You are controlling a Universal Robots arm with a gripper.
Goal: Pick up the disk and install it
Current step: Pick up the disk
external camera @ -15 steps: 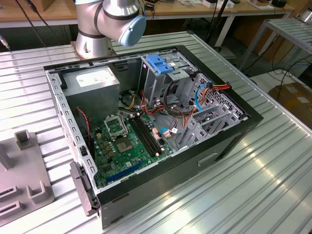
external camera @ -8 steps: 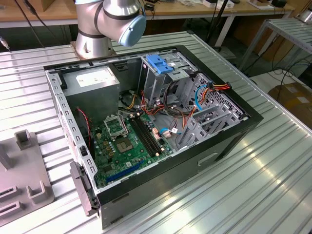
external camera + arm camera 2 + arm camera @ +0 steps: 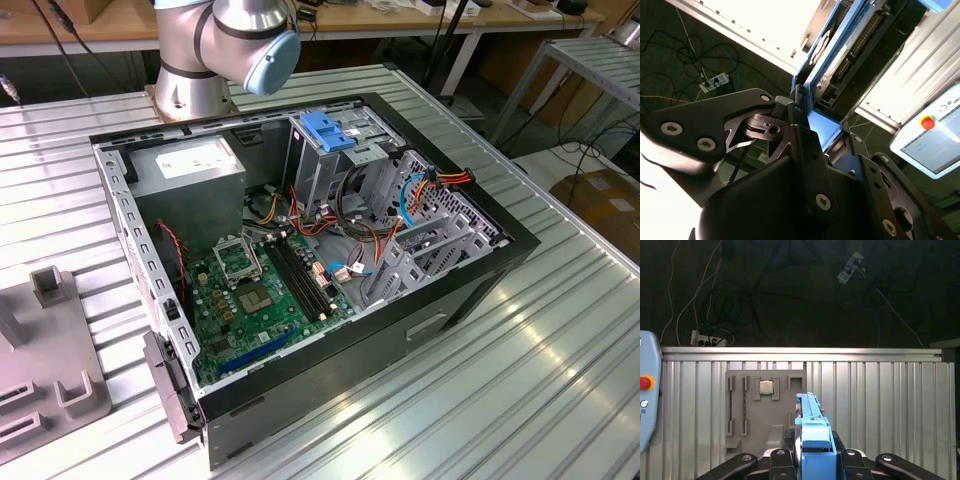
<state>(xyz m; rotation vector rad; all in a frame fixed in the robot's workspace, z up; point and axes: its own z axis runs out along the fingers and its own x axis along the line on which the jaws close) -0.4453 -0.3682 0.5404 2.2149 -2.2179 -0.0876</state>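
Logging the exterior view first. A black desktop computer case (image 3: 400, 340) lies open on a ribbed silver metal table (image 3: 560, 380). Its green motherboard (image 3: 260, 290) is exposed, and an upright metal cage with a blue plastic top (image 3: 333, 132) stands inside at the far end, near the grey robot arm base (image 3: 195, 70). Anything off the case? (A)

A flat grey fixture plate with raised blocks (image 3: 50, 350) sits on the table toward the exterior view's left, apart from the case. (B)

Second wrist view: state of the hand? (A)

The black gripper (image 3: 820, 125) is pinching the disk (image 3: 832, 62), a flat silver-grey metal hard drive edged by a bright blue plastic carrier frame. The fingers are pressed against its two sides and most of its length reaches out past them. It touches nothing else that I can see. Behind it are a dark floor with loose cables, a white power strip (image 3: 715, 81) and a pale pendant with a red button (image 3: 930, 145). (B)

First wrist view? (A)

Same grip. The gripper (image 3: 812, 462) clamps the disk (image 3: 810, 415), which is seen edge-on with the blue frame facing the camera. Behind it the fixture plate lies on the ribbed table, and a small square silver chip (image 3: 766, 387) sits in one of its recesses. (B)

Location of the disk: in the gripper, not in the case. (A)
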